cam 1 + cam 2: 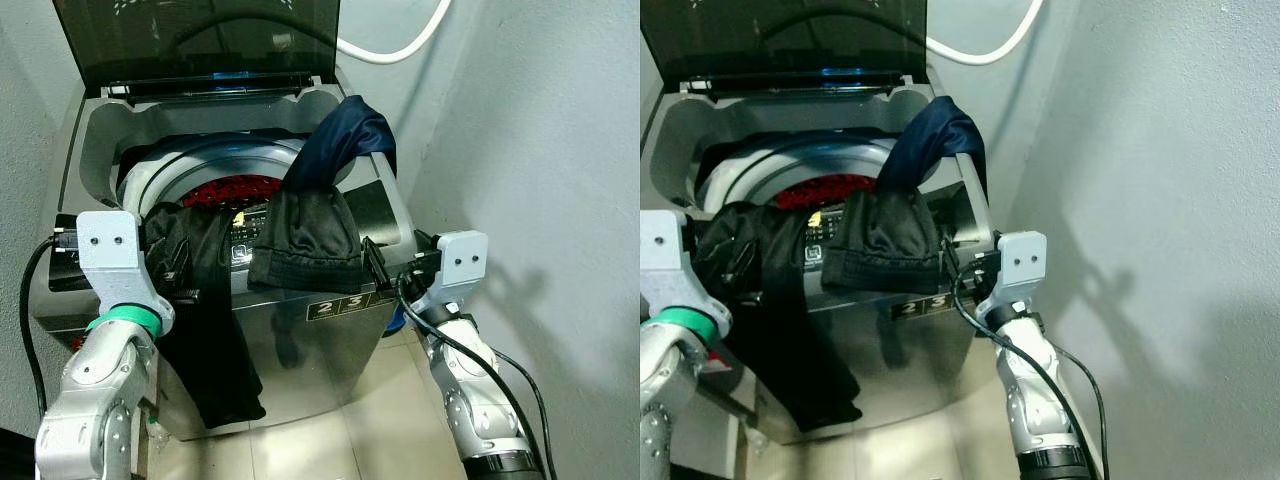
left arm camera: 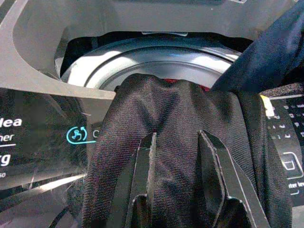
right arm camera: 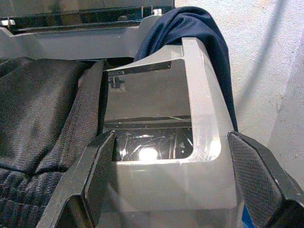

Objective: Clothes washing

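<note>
1. The black woven garment [image 1: 205,300] drapes over the front left edge of the grey top-loading washing machine [image 1: 330,330], its long axis hanging down the front panel.
2. The left gripper [image 2: 178,190] is nearer, fingers parted against the cloth (nothing clamped).
3. The right gripper [image 3: 175,185] gapes wide at the front right corner, where its wrist view reveals the navy cloth [image 3: 190,28].

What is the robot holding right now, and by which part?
Nothing is clearly held. The left gripper has its fingers spread against the black garment draped over the washer's front edge; the right gripper is open around the washer's corner.

Home laundry corner: top-loading washing machine [image 1: 300,300] against plain walls [image 1: 540,150], tiled floor [image 1: 330,440].
</note>
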`<state>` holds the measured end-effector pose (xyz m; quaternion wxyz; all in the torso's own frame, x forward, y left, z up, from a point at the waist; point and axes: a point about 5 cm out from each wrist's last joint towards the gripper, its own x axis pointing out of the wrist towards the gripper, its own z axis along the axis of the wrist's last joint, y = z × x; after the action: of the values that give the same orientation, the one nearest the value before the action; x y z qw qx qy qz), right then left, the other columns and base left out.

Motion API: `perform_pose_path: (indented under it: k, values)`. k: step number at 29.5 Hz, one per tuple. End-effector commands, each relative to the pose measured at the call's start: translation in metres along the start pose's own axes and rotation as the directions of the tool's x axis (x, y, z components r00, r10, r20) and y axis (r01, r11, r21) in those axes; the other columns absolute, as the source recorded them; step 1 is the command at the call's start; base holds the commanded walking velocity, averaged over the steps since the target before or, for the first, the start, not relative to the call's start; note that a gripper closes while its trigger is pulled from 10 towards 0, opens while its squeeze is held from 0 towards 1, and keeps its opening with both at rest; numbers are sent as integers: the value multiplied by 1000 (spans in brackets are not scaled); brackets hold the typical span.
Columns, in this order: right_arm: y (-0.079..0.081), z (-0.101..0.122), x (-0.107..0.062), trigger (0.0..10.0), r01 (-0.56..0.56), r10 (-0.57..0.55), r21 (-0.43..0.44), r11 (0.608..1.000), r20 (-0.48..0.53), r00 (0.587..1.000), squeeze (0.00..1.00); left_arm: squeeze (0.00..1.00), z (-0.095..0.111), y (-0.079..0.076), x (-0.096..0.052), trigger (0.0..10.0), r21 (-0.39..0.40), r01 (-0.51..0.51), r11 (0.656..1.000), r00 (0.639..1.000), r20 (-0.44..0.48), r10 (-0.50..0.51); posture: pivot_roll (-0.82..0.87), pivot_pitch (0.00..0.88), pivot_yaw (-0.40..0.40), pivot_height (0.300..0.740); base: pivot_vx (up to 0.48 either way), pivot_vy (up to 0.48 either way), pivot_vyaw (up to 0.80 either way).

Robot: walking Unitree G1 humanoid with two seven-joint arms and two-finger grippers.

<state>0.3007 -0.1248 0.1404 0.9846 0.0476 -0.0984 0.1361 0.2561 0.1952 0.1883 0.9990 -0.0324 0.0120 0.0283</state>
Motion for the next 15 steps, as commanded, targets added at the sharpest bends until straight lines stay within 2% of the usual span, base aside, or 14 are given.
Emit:
perform_pose_path:
  k: [1, 7, 8, 9, 10, 11, 15]
  values:
    - [3, -5, -2, 10000, -14, 14, 5, 1000, -26, 1000, 0, 0, -15, 3, 0, 10000, 4, 9, 1000, 995, -99, -9, 85, 19, 10, 740, 0, 0, 0]
    - [3, -5, -2, 10000, -17, 17, 4, 1000, -26, 1000, 0, 0, -17, 2, -2, 10000, 16, 42, 999, 991, -130, -40, 86, 18, 9, 740, 0, 0, 0]
    - [3, -4, -2, 10000, -17, 17, 4, 1000, -25, 1000, 0, 0, -17, 1, -2, 9098, 15, 45, 999, 990, -131, -43, 86, 18, 9, 740, 0, 0, 0]
    - [4, -4, -2, 10000, -18, 18, 3, 1000, -25, 1000, 0, 0, -17, 1, -2, 3098, 17, 47, 999, 990, -132, -44, 85, 19, 9, 740, 0, 0, 0]
    - [4, -4, -2, 10000, -18, 19, 3, 1000, -25, 1000, 0, 0, -17, 2, -2, 3098, 18, 48, 999, 990, -135, -45, 85, 19, 9, 740, 0, 0, 0]
    - [4, -4, -1, 10000, -19, 19, 3, 1000, -25, 1000, 0, 0, -16, 2, -2, 0, 18, 49, 999, 990, -135, -46, 85, 19, 9, 740, 0, 0, 0]
    - [4, -4, -2, 10000, -18, 18, 4, 1000, -25, 1000, 0, 0, -15, 1, -2, 0, 18, 55, 998, 989, -136, -52, 85, 19, 9, 740, 0, 0, 0]
